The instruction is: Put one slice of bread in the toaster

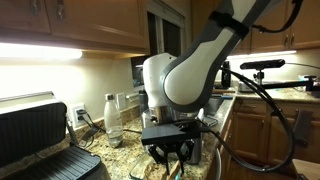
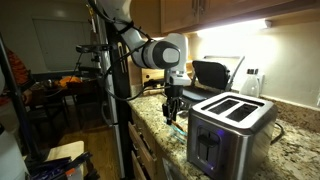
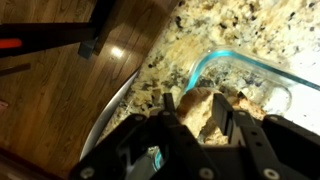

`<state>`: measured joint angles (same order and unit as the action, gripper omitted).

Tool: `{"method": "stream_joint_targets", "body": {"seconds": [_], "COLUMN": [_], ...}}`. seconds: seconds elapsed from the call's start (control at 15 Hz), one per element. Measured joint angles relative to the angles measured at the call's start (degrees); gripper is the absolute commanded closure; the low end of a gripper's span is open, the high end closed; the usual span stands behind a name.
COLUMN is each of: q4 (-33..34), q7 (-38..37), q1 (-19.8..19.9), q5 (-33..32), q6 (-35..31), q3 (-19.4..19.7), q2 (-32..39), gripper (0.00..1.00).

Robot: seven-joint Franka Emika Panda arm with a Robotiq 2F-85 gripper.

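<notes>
My gripper (image 3: 196, 118) reaches down into a clear glass dish (image 3: 262, 70) on the granite counter. Its two fingers stand on either side of the slice of bread (image 3: 196, 100), a pale tan piece that stands in the gap between them, not yet gripped. More bread (image 3: 250, 105) lies beside it in the dish. In both exterior views the gripper (image 2: 172, 114) (image 1: 170, 155) hangs low over the counter's front edge. The steel toaster (image 2: 230, 128), with two top slots, stands on the counter a short way from the gripper, towards the camera.
A black grill press (image 1: 35, 135) (image 2: 212, 72) stands open on the counter. A clear bottle (image 1: 112, 120) is by the wall. Cables hang from the arm (image 1: 250, 100). The counter edge and the wood floor (image 3: 60, 100) lie just beside the dish.
</notes>
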<state>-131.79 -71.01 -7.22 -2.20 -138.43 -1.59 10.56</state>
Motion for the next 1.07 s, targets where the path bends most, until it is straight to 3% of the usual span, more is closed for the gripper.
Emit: {"method": "stream_joint_targets", "body": {"seconds": [0.4,0.47,0.8,0.93,1.07], "q4": [0.99,1.13,1.43,1.58,2.05], "q7": [0.06,0.06,0.09,0.12,0.22], "q1": [-0.01,-0.01,-0.01,-0.01,-0.04], "q5": [0.0,0.0,-0.01,-0.04,-0.19], "q6": [0.02,0.02,0.02,0.06,0.1], "q3": [0.0,0.0,0.01,0.01,0.01], "q2": [0.5,0.6,0.77,0.78,0.78], "gripper": [0.93,0.89,0.89,0.97,0.97]}}
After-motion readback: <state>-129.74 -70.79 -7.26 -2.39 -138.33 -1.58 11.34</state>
